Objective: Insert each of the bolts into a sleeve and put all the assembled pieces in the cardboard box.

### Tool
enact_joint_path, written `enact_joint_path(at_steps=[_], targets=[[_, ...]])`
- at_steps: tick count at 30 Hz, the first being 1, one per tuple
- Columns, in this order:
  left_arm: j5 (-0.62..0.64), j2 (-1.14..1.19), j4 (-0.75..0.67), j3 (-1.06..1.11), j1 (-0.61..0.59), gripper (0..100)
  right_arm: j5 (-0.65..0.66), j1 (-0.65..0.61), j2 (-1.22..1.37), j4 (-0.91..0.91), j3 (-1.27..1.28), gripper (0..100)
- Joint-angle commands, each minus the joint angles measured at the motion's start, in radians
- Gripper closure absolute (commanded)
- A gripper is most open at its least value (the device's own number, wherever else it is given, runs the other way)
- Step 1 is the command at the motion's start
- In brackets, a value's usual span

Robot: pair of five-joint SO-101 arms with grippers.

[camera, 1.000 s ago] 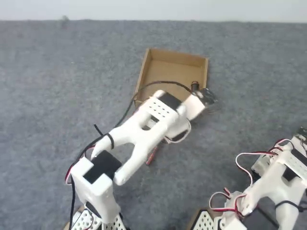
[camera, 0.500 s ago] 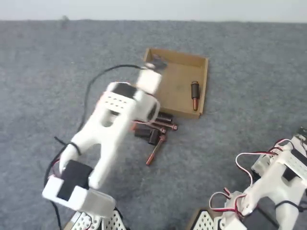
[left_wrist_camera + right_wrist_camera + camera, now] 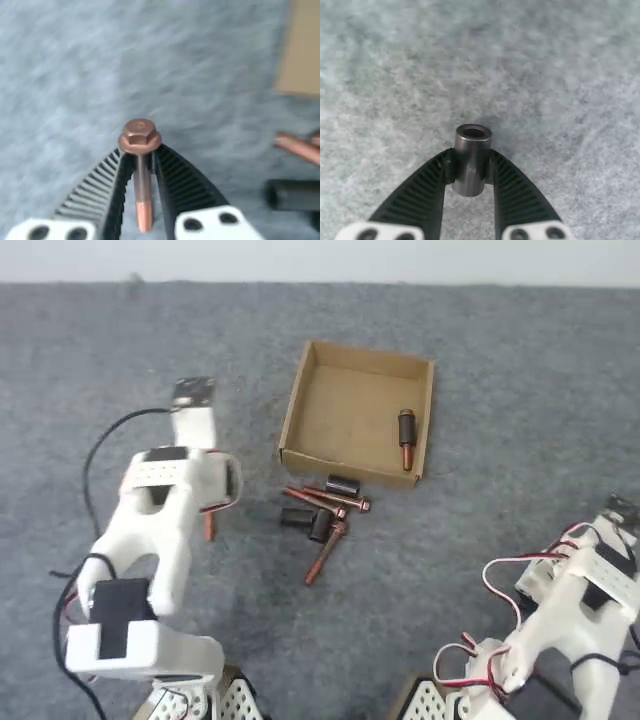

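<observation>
Bolts [image 3: 322,498] and black sleeves [image 3: 342,484] lie loose on the grey carpet [image 3: 520,380] just near of the cardboard box [image 3: 345,466], which holds one assembled piece [image 3: 406,438] by its right wall. The left gripper [image 3: 141,152], left of the pile, clamps a copper bolt [image 3: 140,136]. The right gripper [image 3: 471,162], near right, pinches a dark sleeve [image 3: 473,145].

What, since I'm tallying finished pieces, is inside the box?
One bolt in a sleeve lies in the box beside a side wall; the rest of the floor shows bare. The near wall hides a thin strip of floor behind it.
</observation>
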Motion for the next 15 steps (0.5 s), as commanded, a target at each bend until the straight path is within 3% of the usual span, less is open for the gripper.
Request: enact_joint_path(at_steps=[1, 15], targets=[[0.014, -0.069, -0.015, -0.001, -0.098, 99, 0.014, -0.056, -0.048, -0.053, -0.08, 99.3], [0.009, -0.069, 0.005, -0.001, -0.143, 99, 0.014, -0.343, -0.039, -0.591, -0.086, 99.3]])
